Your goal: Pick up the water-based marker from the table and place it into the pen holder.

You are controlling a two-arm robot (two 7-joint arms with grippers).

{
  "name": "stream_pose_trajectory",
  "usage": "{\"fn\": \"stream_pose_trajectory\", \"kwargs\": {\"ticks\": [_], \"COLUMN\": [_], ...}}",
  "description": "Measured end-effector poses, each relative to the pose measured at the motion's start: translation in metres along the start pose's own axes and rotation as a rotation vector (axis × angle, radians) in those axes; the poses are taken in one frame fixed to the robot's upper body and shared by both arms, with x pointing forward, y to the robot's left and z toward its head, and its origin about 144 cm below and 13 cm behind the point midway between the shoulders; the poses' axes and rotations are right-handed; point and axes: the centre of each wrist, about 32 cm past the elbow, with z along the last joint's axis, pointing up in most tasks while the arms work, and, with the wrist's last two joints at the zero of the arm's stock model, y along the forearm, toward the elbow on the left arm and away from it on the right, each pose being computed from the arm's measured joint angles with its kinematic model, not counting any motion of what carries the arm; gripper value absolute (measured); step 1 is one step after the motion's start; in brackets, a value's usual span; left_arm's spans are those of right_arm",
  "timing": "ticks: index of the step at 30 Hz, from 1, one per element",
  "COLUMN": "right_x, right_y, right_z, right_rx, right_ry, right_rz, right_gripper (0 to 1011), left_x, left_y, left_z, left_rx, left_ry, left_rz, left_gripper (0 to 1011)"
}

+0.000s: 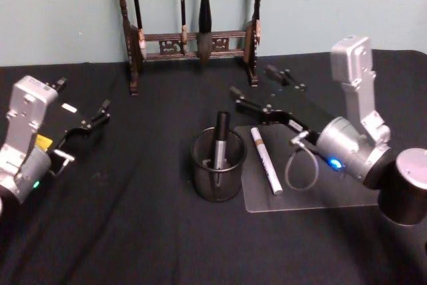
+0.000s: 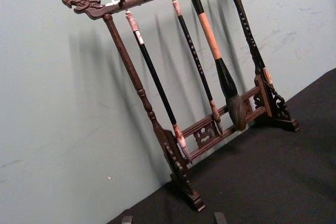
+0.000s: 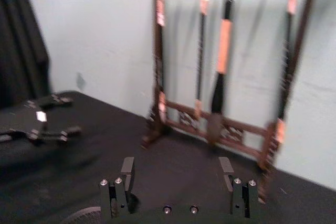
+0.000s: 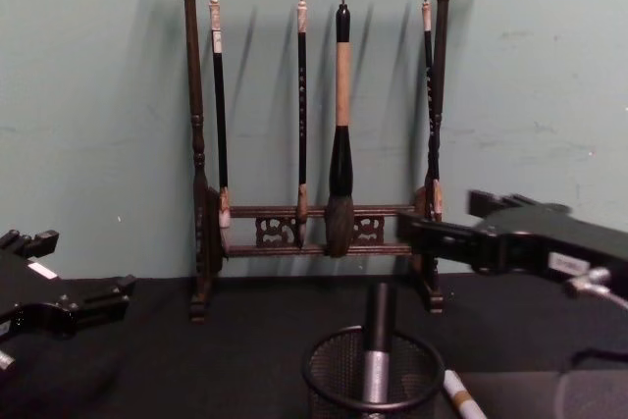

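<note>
Another marker is seen upright in holder (image 1: 230,181), below-left of right gripper (image 1: 251,79), jaws held apart and empty, but white marker still lies on table, so drop is judged not yet done; left gripper (image 1: 83,95) is parked, jaws apart.

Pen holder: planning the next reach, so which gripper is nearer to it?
Right. The right gripper hangs open just behind the pen holder, to its right; the left gripper sits far off to its left.
</note>
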Motion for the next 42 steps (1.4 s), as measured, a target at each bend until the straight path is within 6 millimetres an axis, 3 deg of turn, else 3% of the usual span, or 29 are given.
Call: {"fn": "stream_pose_trajectory", "kwargs": {"ticks": [14,23,42], "right_x": [0.014,0.012,0.005], "right_y": [-0.017,-0.007,0.017], "right_z": [0.009,-0.002,-0.014], "right_rx": [-0.248,-0.4,-0.498], "right_ry": [-0.039,-0.037,0.001], "right_rz": [-0.1,-0.095,-0.101], "right_gripper": [1002,1002,1003], "left_x": [0.0,0.0,0.0], "left_y": [0.0,0.0,0.0], "left_z": [0.0,0.0,0.0], "left_rx": [0.0,0.0,0.0], "left_ry": [0.0,0.0,0.0], "left_rz": [0.0,0.0,0.0], "left_gripper": [1001,1001,1001]}}
